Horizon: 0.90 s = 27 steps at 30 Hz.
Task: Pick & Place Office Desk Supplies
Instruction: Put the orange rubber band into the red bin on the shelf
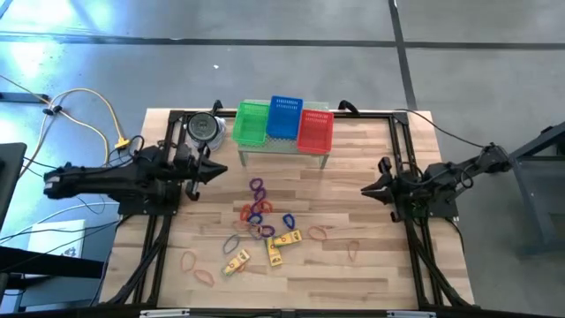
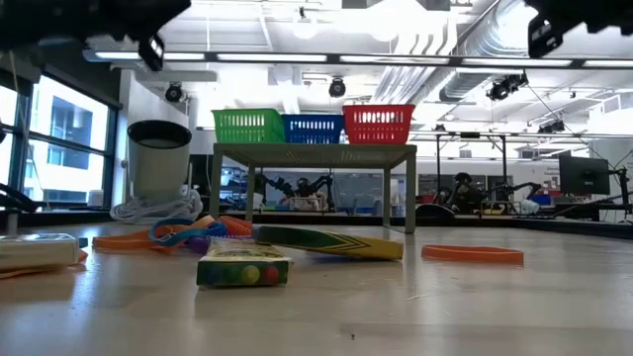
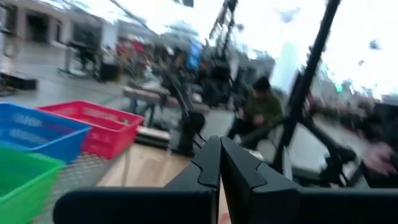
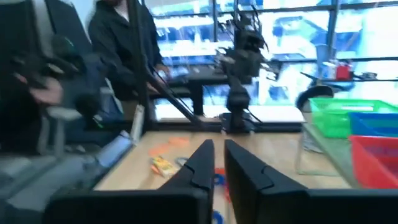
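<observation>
The office supplies lie loose on the wooden table's middle: purple and blue loops (image 1: 257,187), orange-red band loops (image 1: 204,276) and small yellow oblong pieces (image 1: 284,239); they also show in the low view (image 2: 242,267). My left gripper (image 1: 221,170) hovers left of the pile, shut and empty, its fingers together in the left wrist view (image 3: 220,158). My right gripper (image 1: 365,189) hovers right of the pile, empty, with only a narrow slit between its fingers (image 4: 219,158). Both point toward the table's middle.
Green (image 1: 252,124), blue (image 1: 284,117) and red (image 1: 315,130) mesh baskets stand side by side on a small raised stand (image 2: 313,153) at the table's far edge. A round grey lidded tin (image 1: 205,129) stands left of them. People show in the room beyond.
</observation>
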Tool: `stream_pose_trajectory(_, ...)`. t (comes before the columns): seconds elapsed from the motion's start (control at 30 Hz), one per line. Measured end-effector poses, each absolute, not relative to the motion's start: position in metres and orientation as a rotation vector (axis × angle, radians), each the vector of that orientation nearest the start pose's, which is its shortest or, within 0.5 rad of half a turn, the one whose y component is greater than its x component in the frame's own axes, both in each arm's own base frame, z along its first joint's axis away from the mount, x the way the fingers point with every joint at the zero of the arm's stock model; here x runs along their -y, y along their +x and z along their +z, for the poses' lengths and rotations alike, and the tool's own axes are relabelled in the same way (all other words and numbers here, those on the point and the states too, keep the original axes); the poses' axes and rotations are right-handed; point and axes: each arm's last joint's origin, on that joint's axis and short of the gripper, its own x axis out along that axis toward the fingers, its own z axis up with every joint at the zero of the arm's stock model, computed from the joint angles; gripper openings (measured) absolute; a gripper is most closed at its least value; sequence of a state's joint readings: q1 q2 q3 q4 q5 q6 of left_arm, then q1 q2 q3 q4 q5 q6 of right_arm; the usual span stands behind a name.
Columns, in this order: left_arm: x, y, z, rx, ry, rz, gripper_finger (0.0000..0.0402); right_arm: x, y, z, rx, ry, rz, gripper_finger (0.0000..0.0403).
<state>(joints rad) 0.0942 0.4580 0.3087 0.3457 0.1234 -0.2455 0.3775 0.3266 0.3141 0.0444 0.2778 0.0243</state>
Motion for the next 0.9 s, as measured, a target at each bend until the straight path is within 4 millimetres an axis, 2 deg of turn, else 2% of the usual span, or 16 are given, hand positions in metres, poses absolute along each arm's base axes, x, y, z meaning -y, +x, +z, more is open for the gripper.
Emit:
stream_pose_trajectory(0.1, 0.001, 0.143, 0.274, 0.107, -0.177, -0.1, 0.0002, -0.037, 0.117, 0.258, -0.066, 0.003, 0.075, 0.0081)
stream_pose_trajectory(0.2, 0.011, 0.159, 0.276, 0.006, -0.116, -0.104, 0.0011, -0.042, 0.127, 0.257, -0.214, -0.018, 0.08, 0.0121)
stream_pose_trajectory(0.37, 0.025, 0.184, 0.273, -0.093, -0.145, 0.005, 0.0058, -0.049, 0.138, 0.259, -0.459, 0.031, 0.132, 0.0169)
stream_pose_trajectory(0.5, 0.034, 0.2, 0.268, -0.152, -0.243, 0.017, 0.0108, -0.049, 0.137, 0.267, -0.635, 0.045, 0.129, 0.0178)
stream_pose_trajectory(0.63, 0.048, 0.215, 0.255, -0.205, -0.249, -0.02, 0.0146, -0.052, 0.134, 0.267, -0.764, 0.206, 0.169, 0.0173)
stream_pose_trajectory(0.73, 0.057, 0.226, 0.246, -0.208, -0.238, -0.05, 0.0158, -0.054, 0.132, 0.26, -0.893, 0.332, 0.193, 0.017)
stream_pose_trajectory(0.9, 0.067, 0.242, 0.234, -0.179, -0.244, -0.074, 0.016, -0.059, 0.137, 0.245, -1.042, 0.365, 0.133, 0.017)
